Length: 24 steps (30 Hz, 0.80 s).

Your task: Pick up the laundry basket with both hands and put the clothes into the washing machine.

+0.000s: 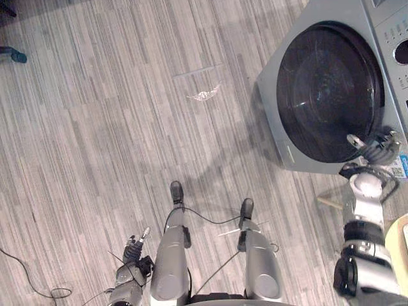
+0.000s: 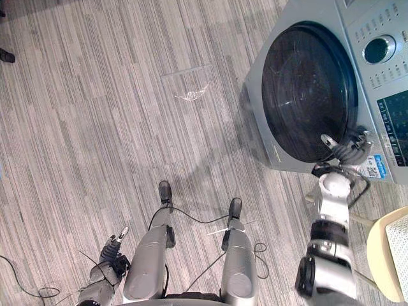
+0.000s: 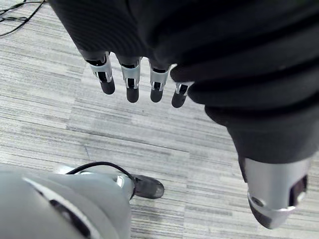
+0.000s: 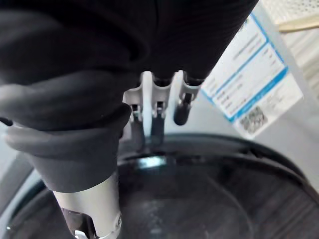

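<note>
The grey washing machine stands at the upper right, its round dark door closed. My right hand is raised to the door's lower right edge. In the right wrist view its straight fingers touch the door's rim, holding nothing. My left hand hangs low at the lower left above the floor, its fingers straight and empty. A cream-rimmed basket with a white perforated wall pokes in at the right edge, below the machine. No clothes can be seen.
The machine's control panel with a round dial lies right of the door, and a blue-and-white label sits near my right hand. A small shiny scrap lies on the striped wood floor. A dark object is at the far left edge.
</note>
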Available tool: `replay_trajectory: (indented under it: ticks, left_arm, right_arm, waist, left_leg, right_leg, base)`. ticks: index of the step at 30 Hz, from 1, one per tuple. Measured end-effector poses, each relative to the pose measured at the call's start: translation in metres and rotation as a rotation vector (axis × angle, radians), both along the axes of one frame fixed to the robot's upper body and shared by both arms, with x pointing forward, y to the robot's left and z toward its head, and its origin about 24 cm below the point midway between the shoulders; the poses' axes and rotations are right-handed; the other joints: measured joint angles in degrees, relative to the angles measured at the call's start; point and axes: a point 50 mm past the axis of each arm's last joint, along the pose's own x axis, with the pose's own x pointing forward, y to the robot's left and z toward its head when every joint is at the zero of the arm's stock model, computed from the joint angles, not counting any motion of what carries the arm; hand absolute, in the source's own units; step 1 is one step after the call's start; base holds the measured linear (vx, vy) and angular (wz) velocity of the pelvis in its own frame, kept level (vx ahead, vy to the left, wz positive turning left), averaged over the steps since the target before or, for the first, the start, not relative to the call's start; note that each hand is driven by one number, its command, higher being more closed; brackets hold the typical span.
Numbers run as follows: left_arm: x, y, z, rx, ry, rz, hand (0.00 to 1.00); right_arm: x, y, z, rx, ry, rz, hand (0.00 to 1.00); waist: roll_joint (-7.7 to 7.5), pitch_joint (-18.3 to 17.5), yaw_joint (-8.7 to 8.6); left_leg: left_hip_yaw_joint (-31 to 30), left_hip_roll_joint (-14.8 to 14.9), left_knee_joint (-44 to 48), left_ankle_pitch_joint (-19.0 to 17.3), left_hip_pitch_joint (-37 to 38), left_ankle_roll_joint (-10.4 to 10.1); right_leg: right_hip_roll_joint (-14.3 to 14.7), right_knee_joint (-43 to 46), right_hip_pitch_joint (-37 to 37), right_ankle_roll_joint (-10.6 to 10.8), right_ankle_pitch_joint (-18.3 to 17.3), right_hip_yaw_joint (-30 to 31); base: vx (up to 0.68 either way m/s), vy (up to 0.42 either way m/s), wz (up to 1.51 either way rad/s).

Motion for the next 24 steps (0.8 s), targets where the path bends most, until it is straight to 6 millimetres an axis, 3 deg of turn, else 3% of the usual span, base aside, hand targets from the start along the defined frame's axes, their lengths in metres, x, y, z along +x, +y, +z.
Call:
replay_trajectory:
  ticks: [3,6,7,11,12,13,16,20,24]
  left_arm:
    - [0.0,0.0,0.0,-0.008,-0.005,0.0,0.0]
    - [0.001,-0.002,0.0,-0.019,-0.012,-0.003,0.0]
    - [0.002,-0.004,0.0,-0.023,-0.016,-0.002,0.0]
    - [0.002,-0.009,-0.001,-0.044,-0.016,-0.004,0.0]
    - [0.002,-0.009,-0.001,-0.044,-0.015,-0.005,0.0]
    - [0.003,-0.009,-0.001,-0.043,-0.017,-0.009,0.0]
    - [0.001,-0.01,-0.003,-0.047,0.0,-0.008,0.0]
    - [0.002,-0.011,-0.003,-0.047,0.001,-0.013,0.0]
    - [0.001,-0.01,-0.003,-0.044,0.004,-0.014,0.0]
  right_arm:
    - [0.01,0.003,-0.003,0.07,-0.007,-0.014,0.0]
    - [0.019,0.001,0.007,0.109,-0.026,-0.005,0.0]
    - [0.021,-0.002,0.014,0.107,-0.034,-0.009,1.0]
    - [0.027,-0.007,0.039,0.067,-0.064,0.0,1.0]
    - [0.028,-0.008,0.041,0.062,-0.063,0.004,1.0]
    - [0.027,-0.011,0.043,0.045,-0.051,0.006,1.0]
    - [0.028,-0.013,0.05,0.006,-0.042,0.029,1.0]
    - [0.026,-0.015,0.047,0.0,-0.031,0.026,1.0]
    - [0.029,0.022,0.027,-0.018,-0.045,0.158,1.0]
  waist:
    - [0.12,0.07,-0.24]
    - [0.72,0.41,-0.33]
    - [1.2,0.69,-0.3]
    - [3.1,1.72,-0.09]
    - [3.17,1.7,-0.09]
    - [3.23,1.71,-0.08]
    - [3.74,1.59,0.47]
    - [4.01,1.55,0.25]
    - [3.96,1.33,0.1]
  left_leg:
    - [-0.45,-0.32,-0.01,0.11,-0.11,0.15]
    - [-1.63,-0.73,-0.03,-0.11,-0.84,0.14]
    - [-1.8,-0.75,-0.04,-0.16,-1.29,0.19]
    - [-2.33,-0.81,-0.35,-0.47,-2.74,-0.18]
    - [-2.4,-0.76,-0.41,-0.96,-3.0,-0.82]
    - [-2.58,-0.75,-0.45,-2.8,-3.44,-3.24]
    - [-3.33,-0.86,0.16,-1.92,-3.92,-2.11]
    - [-4.37,-0.8,0.07,-1.89,-3.84,-2.13]
    - [-4.86,0.29,0.08,0.53,-2.6,-1.73]
  right_leg:
    - [-0.24,0.0,0.24,0.08,0.23,-0.36]
    - [-0.39,-0.36,-0.17,-0.19,0.76,-0.33]
    - [-0.35,-0.67,-0.43,-0.3,0.9,-0.39]
    - [-0.09,-1.1,-1.76,-0.19,0.88,0.26]
    - [-0.09,-1.27,-2.01,-0.21,0.89,0.35]
    - [-0.14,-2.18,-2.07,-0.33,0.97,0.47]
    - [0.05,-4.06,-2.04,0.23,1.72,0.94]
    - [0.33,-3.85,-1.74,-0.34,2.53,0.52]
    - [1.84,-3.6,-1.0,-0.89,3.95,0.52]
  base:
    - [0.0,0.004,0.08]
    - [-0.07,0.025,0.03]
    - [-0.1,0.025,0.05]
    - [-0.11,0.022,-0.01]
    - [-0.1,0.007,0.0]
    - [-0.08,0.031,0.04]
    - [-0.05,-0.014,-0.14]
    - [0.02,-0.054,0.06]
    - [0.07,-0.1,-0.13]
